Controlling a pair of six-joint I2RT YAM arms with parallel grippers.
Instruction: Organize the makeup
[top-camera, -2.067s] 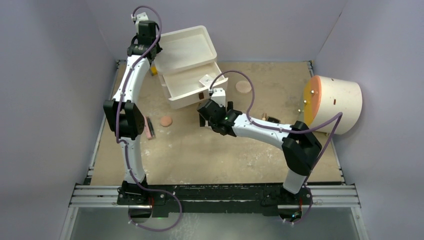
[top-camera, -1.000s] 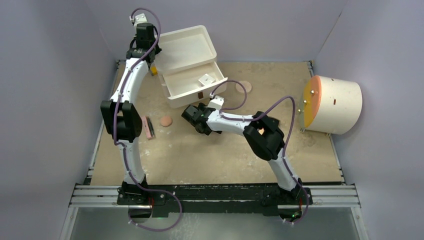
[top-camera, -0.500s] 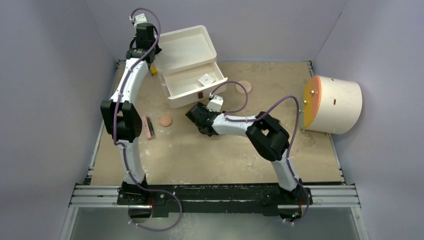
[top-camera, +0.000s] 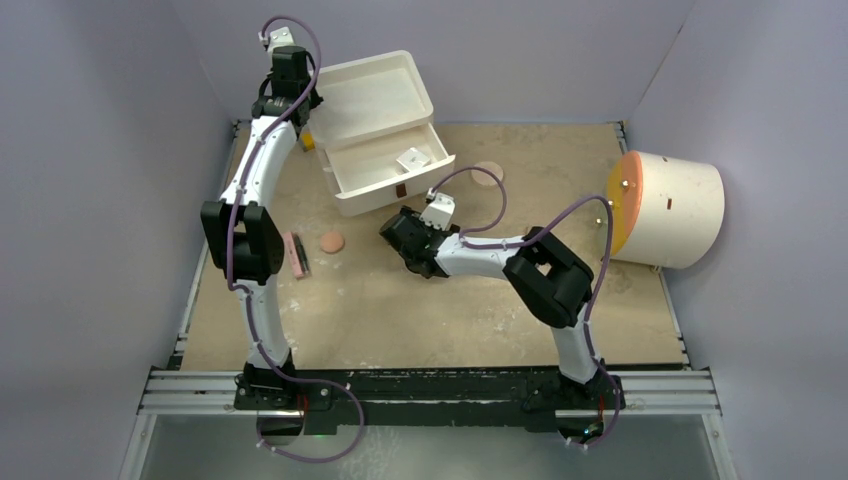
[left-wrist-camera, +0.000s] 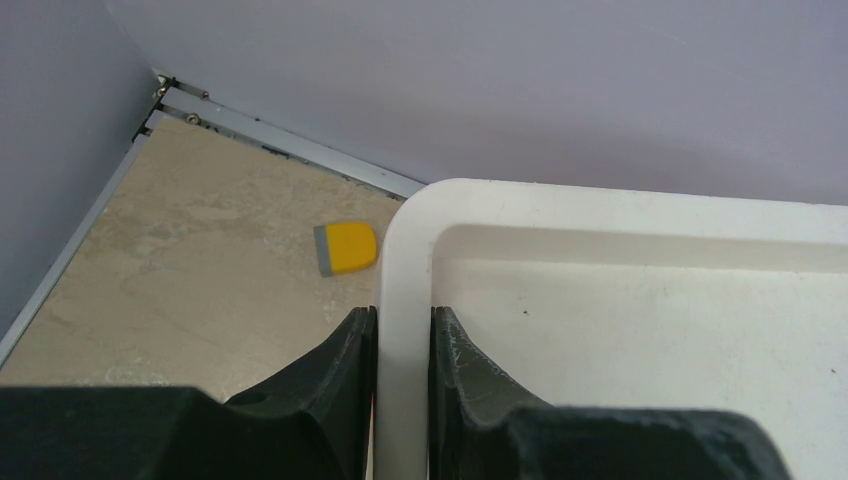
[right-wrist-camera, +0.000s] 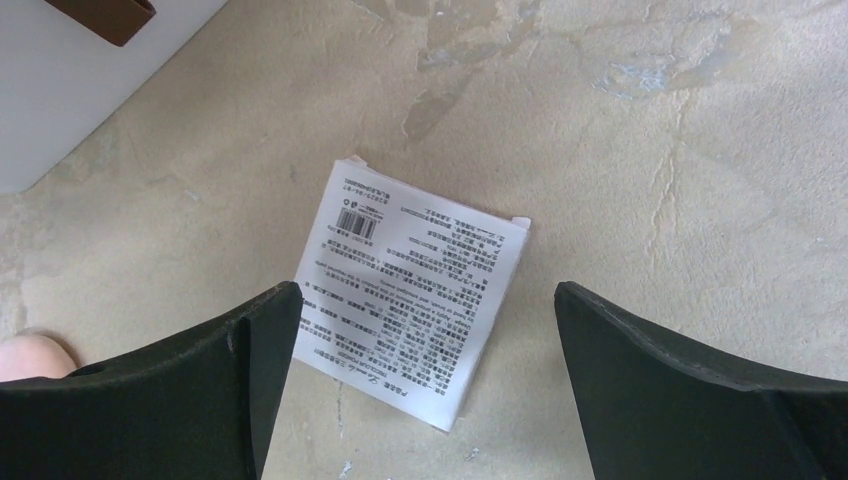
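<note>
My right gripper (right-wrist-camera: 425, 300) is open and hangs over a white square box (right-wrist-camera: 410, 305) that lies label side up on the table, between the fingers and untouched. In the top view this gripper (top-camera: 408, 240) hides that box. My left gripper (left-wrist-camera: 400, 320) is shut on the rim of the white organizer's lid (left-wrist-camera: 405, 240), at the back left (top-camera: 290, 90). Another white square box (top-camera: 412, 158) lies in the open drawer (top-camera: 345, 180). A pink-and-black stick (top-camera: 297, 255) and a peach disc (top-camera: 332, 242) lie left of centre. A second peach disc (top-camera: 487, 172) lies behind the right arm. The tan tube and black compact are hidden.
The drawer front with its brown handle (right-wrist-camera: 105, 15) is just beyond the right gripper. A yellow block (left-wrist-camera: 345, 248) lies by the organizer's back left corner. A big cream cylinder with an orange face (top-camera: 665, 208) stands at the right. Purple walls close in three sides.
The right arm has folded its elbow in and swung the gripper left, then slightly back right, in front of the drawer. The left arm has not moved.
</note>
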